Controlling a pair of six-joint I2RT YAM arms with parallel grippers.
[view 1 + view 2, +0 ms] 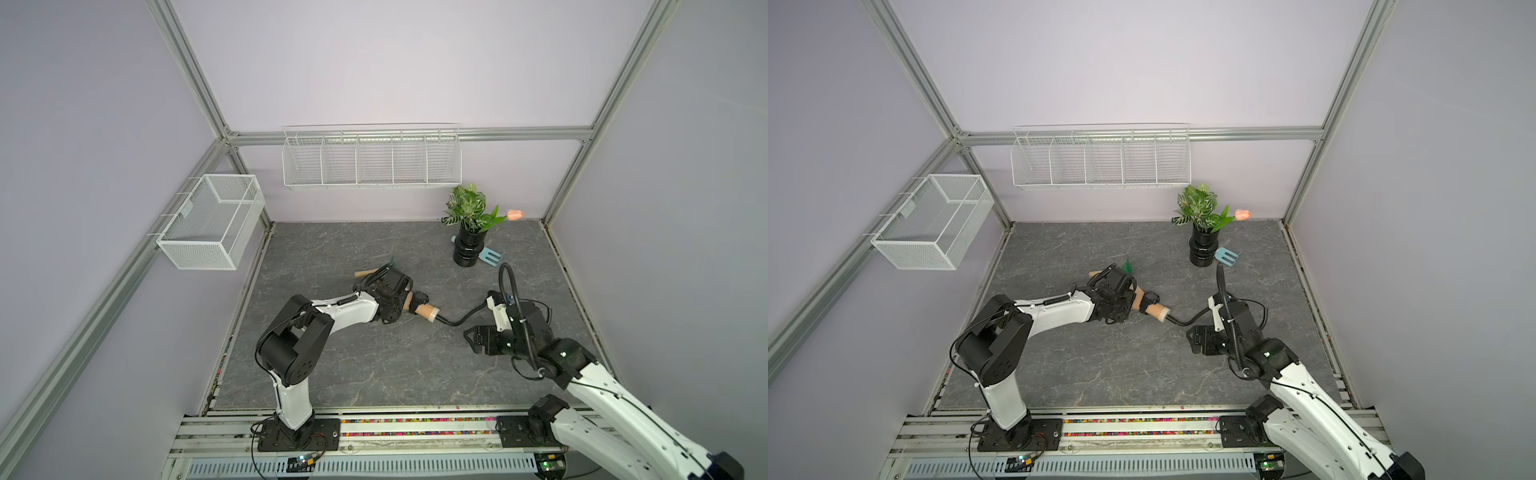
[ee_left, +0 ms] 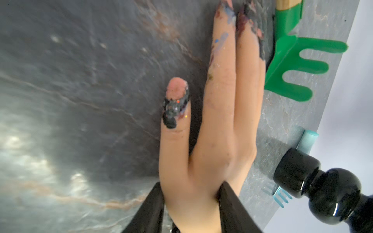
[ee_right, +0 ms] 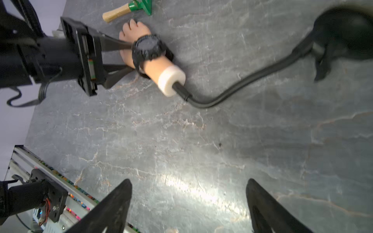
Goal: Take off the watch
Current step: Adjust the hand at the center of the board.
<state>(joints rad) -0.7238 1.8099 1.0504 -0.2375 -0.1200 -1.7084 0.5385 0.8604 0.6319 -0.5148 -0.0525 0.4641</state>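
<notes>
The watch (image 3: 148,47), chunky and all black, is strapped around the wrist of a mannequin hand (image 3: 131,30) that lies on the grey marbled table (image 3: 181,141). In both top views its case faces up (image 1: 419,298). It sits right at the fingertips of the left hand (image 3: 131,57). That left hand is closed around the mannequin hand, one black finger (image 2: 155,205) against the thumb side and the other across the opposite side, both running up to the strap.

Just past the watch, on the side away from the left hand, the bare forearm ends in a white cap (image 3: 171,80). A black gooseneck stalk (image 3: 242,84) curves away from it towards the right arm. Beyond the mannequin's paint-smeared fingertips lies a green toy rake (image 2: 292,66) with a wooden handle.

The right hand (image 3: 188,181) hangs over bare table well apart from the watch, its fingers spread wide with nothing between them. Far beyond it stand a black vase (image 1: 469,249) of greenery and a small blue rake (image 1: 492,255).
</notes>
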